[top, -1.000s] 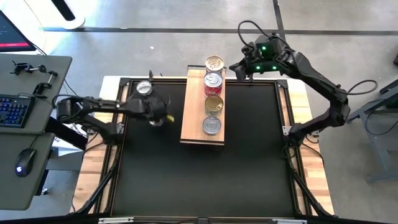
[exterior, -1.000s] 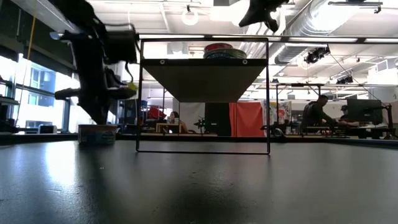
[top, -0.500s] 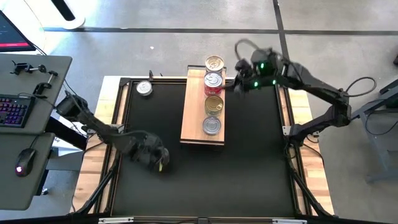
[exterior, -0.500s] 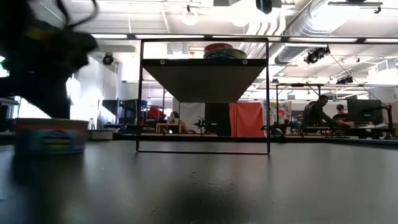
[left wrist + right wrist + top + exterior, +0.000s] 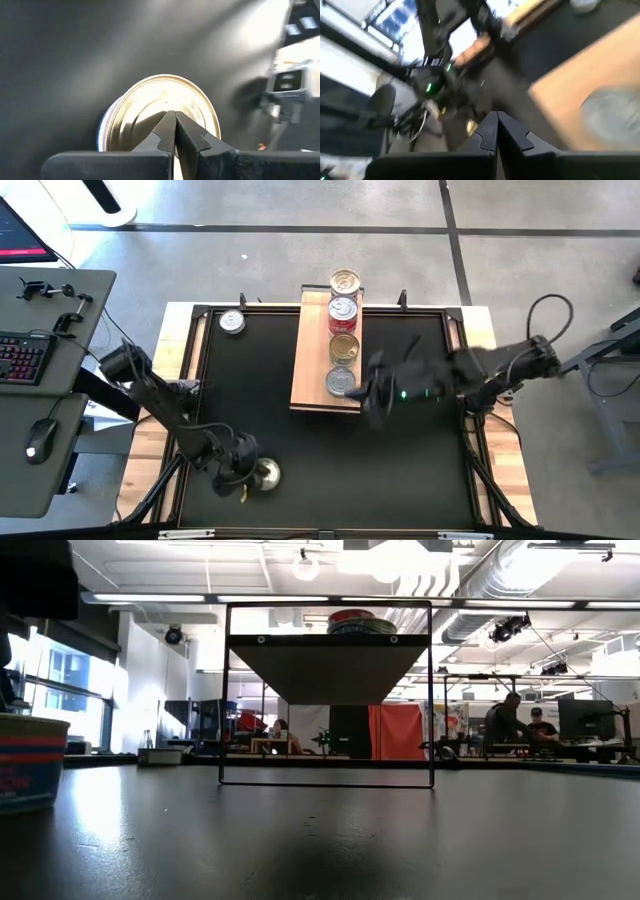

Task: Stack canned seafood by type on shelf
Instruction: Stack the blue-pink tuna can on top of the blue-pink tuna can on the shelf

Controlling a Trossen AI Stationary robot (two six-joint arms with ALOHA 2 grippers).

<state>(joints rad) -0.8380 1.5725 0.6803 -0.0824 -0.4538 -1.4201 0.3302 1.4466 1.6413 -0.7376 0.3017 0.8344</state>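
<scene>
L gripper (image 5: 243, 470) sits low at near-left of the black table (image 5: 400, 460), fingers pressed together w/ nothing between them. A gold-lidded tin (image 5: 266, 472) stands on the table just right of it, right in front of the fingertips (image 5: 172, 131) in wrist view. R gripper (image 5: 372, 392) is blurred, just right of the shelf (image 5: 312, 360) near end, beside nearest tin (image 5: 340, 382); fingers closed, empty. Four tins in a row on the shelf; one more tin (image 5: 232, 322) at far-left.
</scene>
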